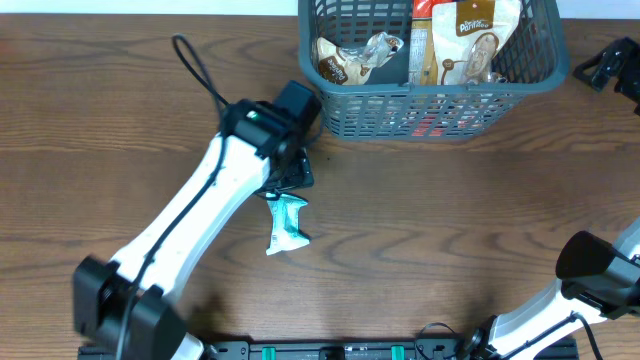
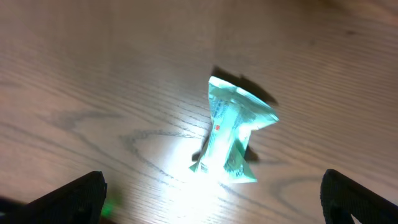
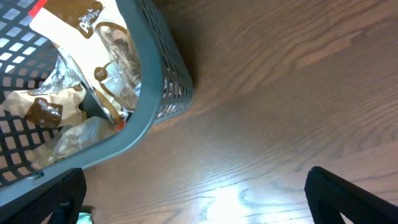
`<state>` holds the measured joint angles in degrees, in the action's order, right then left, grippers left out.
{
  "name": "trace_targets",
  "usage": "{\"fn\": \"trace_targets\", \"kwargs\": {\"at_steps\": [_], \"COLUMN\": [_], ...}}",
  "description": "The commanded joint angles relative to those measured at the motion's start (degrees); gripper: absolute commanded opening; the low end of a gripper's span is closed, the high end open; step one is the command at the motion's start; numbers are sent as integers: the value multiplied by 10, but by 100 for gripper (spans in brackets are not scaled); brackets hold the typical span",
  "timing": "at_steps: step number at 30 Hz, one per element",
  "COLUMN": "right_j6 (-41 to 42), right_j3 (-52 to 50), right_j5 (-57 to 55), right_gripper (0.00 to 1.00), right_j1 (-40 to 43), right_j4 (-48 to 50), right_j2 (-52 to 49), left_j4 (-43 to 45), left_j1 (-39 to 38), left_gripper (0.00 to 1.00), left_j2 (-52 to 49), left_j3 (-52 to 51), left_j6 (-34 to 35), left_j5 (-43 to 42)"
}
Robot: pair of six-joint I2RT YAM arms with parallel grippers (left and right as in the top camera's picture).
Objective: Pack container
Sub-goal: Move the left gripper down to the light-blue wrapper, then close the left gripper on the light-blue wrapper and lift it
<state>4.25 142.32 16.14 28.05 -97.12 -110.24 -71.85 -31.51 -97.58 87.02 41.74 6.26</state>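
Note:
The dark grey-blue slatted container (image 1: 430, 92) stands at the table's far middle and holds several brown and white snack packets (image 1: 470, 40). A small green and white packet (image 1: 288, 225) lies crumpled on the wood in front of it. My left gripper (image 1: 292, 178) hovers just behind this packet, open and empty. In the left wrist view the packet (image 2: 233, 134) lies ahead of the spread fingers (image 2: 214, 205). My right gripper (image 1: 603, 68) is to the right of the container, open and empty (image 3: 199, 202). The container's corner (image 3: 152, 93) fills the upper left of the right wrist view.
A black cable (image 1: 200, 70) loops over the table behind the left arm. The right arm's dark elbow (image 1: 585, 258) sits at the near right. A black rail (image 1: 330, 350) runs along the front edge.

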Motion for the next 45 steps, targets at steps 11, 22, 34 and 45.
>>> {"fn": "trace_targets", "kwargs": {"at_steps": [11,22,34,45], "right_j6": [-16,-18,-17,-15], "right_j3": [-1,-1,-1,-1], "right_j5": [3,4,9,34], "right_gripper": [99,99,99,99], "right_j1": [-4,-4,-4,-10], "right_j4": [-2,-2,-2,-2], "right_j2": [-5,-5,-5,-5], "left_j4": [25,110,340,347], "left_j1": [-2,-47,-42,22], "left_gripper": [99,99,99,99], "left_j2": [-9,188,215,150], "left_j3": [-50,-243,-414,-400], "left_j6": [-14,-8,-57,7], "left_j5": [2,-13,-48,-7]}}
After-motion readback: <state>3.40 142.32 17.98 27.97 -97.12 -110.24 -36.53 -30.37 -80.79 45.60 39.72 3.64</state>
